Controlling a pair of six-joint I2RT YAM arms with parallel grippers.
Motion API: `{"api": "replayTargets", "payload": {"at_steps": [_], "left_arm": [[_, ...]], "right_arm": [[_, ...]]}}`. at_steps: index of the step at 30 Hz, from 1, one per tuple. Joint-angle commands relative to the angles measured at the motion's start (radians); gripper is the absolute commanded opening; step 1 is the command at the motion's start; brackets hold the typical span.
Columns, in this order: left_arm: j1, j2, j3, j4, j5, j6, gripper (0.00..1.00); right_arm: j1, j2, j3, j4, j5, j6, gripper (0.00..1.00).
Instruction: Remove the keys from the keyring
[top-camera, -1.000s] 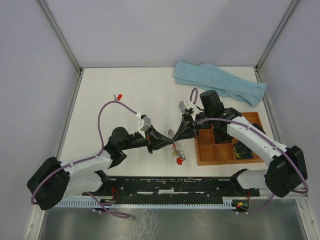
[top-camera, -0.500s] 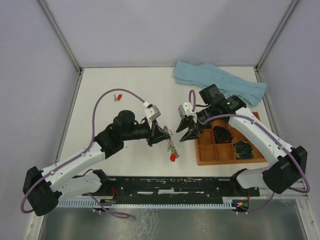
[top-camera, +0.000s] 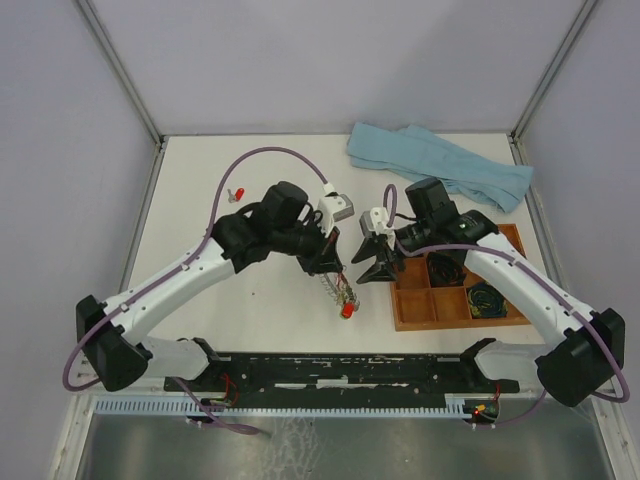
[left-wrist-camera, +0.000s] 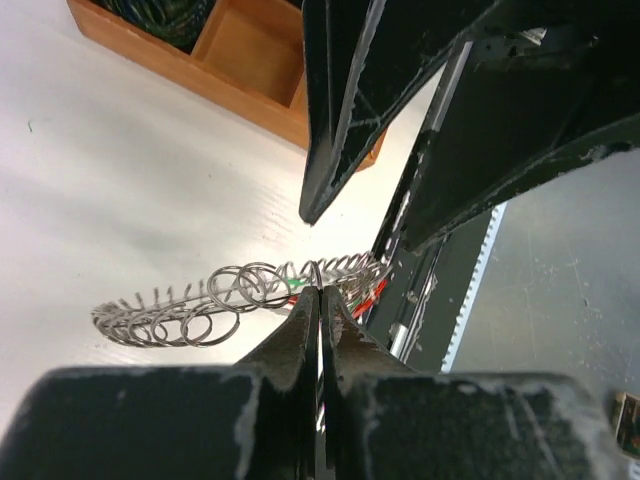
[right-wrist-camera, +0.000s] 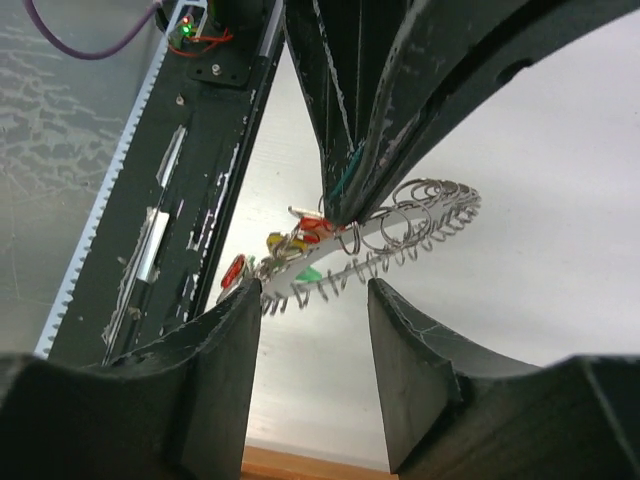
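**Item 1, left gripper.** I logged its fingers pressed together on the rim of the keyring. The ring hung tilted from the tips, its low end toward the table. I could not tell whether that end touched down.

**Item 2, right gripper.** Jaws stood apart with nothing between them. The ring sat just ahead of its tips, apart from them as far as I could see.

**Item 3, keys.** Red, green and yellowish heads were bunched on the ring just beside the left gripper's pinch, all threaded on.

**Item 4, small red piece.** It lay on the table just beyond the left arm. It was possibly a key already off, but too small to tell.

**Item 5, wooden tray.** It sat beside the right gripper, and I saw no key in it.

**Progress, my judgement.** Early. At most one key was freed, and the bunch remained to be worked off.
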Motion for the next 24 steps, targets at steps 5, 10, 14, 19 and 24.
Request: {"api": "replayTargets", "payload": {"at_steps": [5, 10, 14, 19, 24], "left_arm": [[-0.006, 0.104, 0.226, -0.217, 0.097, 0.119, 0.03], [-0.005, 0.155, 0.315, -0.304, 0.113, 0.147, 0.03], [-0.006, 0.177, 0.349, -0.341, 0.117, 0.161, 0.03], [-0.005, 0.195, 0.375, -0.357, 0.124, 0.171, 0.03], [-0.007, 0.201, 0.382, -0.357, 0.133, 0.173, 0.03]], "right_arm": [[-0.002, 0.008, -0.101, 0.352, -0.161, 0.262, 0.47], [-0.002, 0.009, -0.132, 0.446, -0.198, 0.345, 0.42], [-0.001, 0.009, -0.134, 0.479, -0.218, 0.388, 0.38], [-0.001, 0.010, -0.134, 0.497, -0.237, 0.417, 0.32], [0.000, 0.014, -0.135, 0.516, -0.246, 0.444, 0.25]]}}
